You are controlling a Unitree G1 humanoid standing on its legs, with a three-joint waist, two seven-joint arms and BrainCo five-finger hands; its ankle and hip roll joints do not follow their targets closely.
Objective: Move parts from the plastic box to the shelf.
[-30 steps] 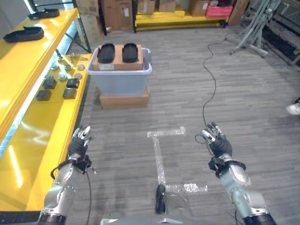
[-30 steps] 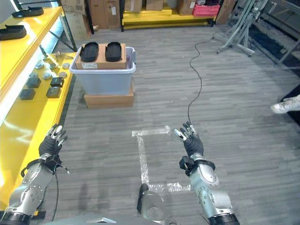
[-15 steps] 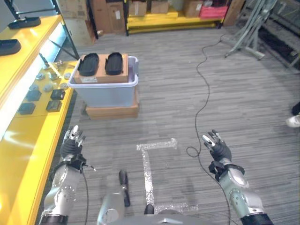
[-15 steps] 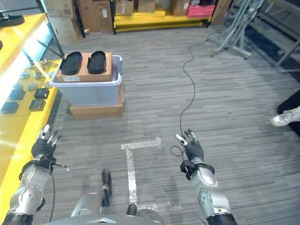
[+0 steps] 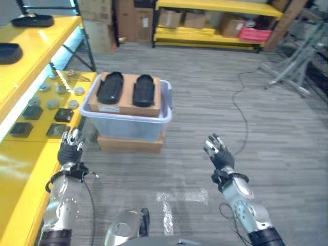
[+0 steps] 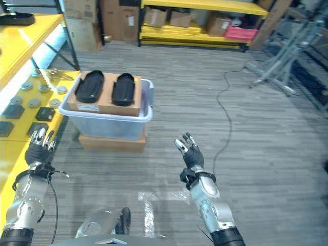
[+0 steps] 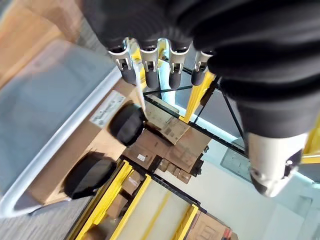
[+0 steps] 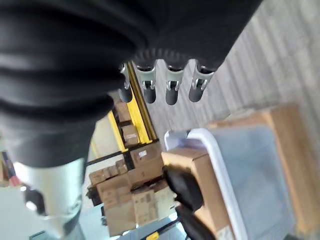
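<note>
Ahead of me on the floor, the clear plastic box [image 5: 130, 123] sits on a flat carton [image 5: 130, 143], with two black parts [image 5: 125, 88] lying on a cardboard box inside it. My left hand [image 5: 69, 152] and right hand [image 5: 220, 155] hang empty, fingers straight, the left beside the yellow shelf [image 5: 23, 148], the right over the floor.

Warehouse floor with yellow racking

Grey plank floor [image 5: 205, 107] marked with pale tape [image 5: 182, 197]; at 12 o'clock a low yellow rack [image 5: 205, 35] of cardboard cartons [image 5: 132, 19]; at 2 o'clock a grey metal stand [image 5: 294, 77]; a black cable [image 5: 241, 110] snakes between.
</note>
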